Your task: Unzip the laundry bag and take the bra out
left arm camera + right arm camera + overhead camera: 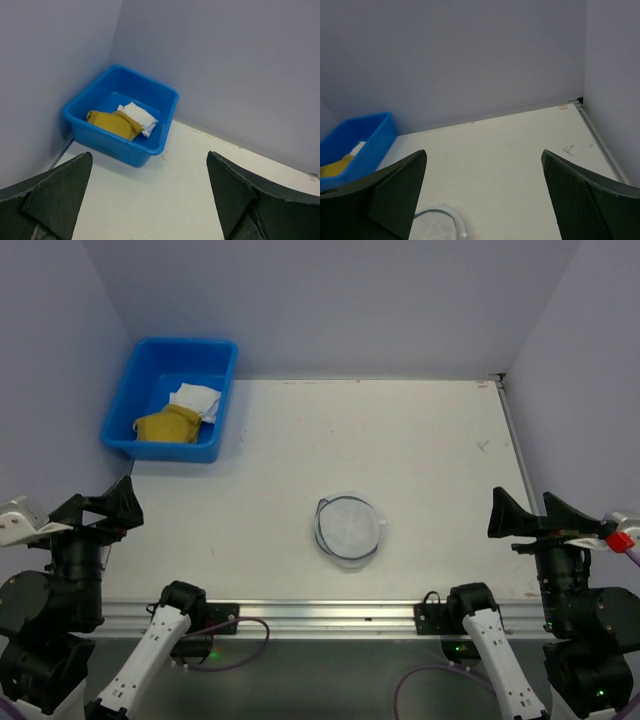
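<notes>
The laundry bag (349,530) lies on the white table (430,450), a little toward the near edge and roughly midway between the two arms. It is a round pouch of white mesh, and a dark zip line runs around its circular flap. The mesh is see-through, and the bag looks empty. In the right wrist view only its far edge (439,222) shows at the bottom.

The left gripper (128,502) is held at the left side of the table with its jaws wide apart and nothing between them. The right gripper (495,512) is at the right side, also spread wide and holding nothing. Both are well apart from the bag, and the table surface between each of them and the bag is bare.

In the far left corner stands a blue plastic tub (160,447). Inside it lie a yellow cloth (168,426) and a white cloth (196,400), touching each other. Purple cables (250,635) run below the metal rail (330,615) at the near edge.
</notes>
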Tool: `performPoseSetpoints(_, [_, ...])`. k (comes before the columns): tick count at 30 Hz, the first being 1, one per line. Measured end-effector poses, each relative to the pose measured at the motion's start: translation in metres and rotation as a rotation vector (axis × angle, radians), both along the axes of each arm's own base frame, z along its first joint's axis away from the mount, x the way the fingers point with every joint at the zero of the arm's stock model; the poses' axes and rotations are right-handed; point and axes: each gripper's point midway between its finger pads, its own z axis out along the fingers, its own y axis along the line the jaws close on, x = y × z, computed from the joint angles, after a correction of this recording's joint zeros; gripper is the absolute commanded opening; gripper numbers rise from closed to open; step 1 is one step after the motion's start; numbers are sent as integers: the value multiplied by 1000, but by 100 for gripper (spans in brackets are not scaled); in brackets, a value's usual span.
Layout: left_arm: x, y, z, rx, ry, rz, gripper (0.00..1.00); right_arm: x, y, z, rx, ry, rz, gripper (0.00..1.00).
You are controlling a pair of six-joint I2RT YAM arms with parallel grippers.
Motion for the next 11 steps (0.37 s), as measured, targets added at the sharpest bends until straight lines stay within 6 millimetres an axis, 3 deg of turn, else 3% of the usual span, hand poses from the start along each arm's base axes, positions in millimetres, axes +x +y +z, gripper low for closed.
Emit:
performPoseSetpoints(5, [6, -2, -17, 11, 57, -1, 100, 1, 2, -1, -2, 1, 11, 99])
performPoseSetpoints(11, [9, -4, -23, 12, 72, -3, 100, 2, 5, -2, -6, 4, 25, 99])
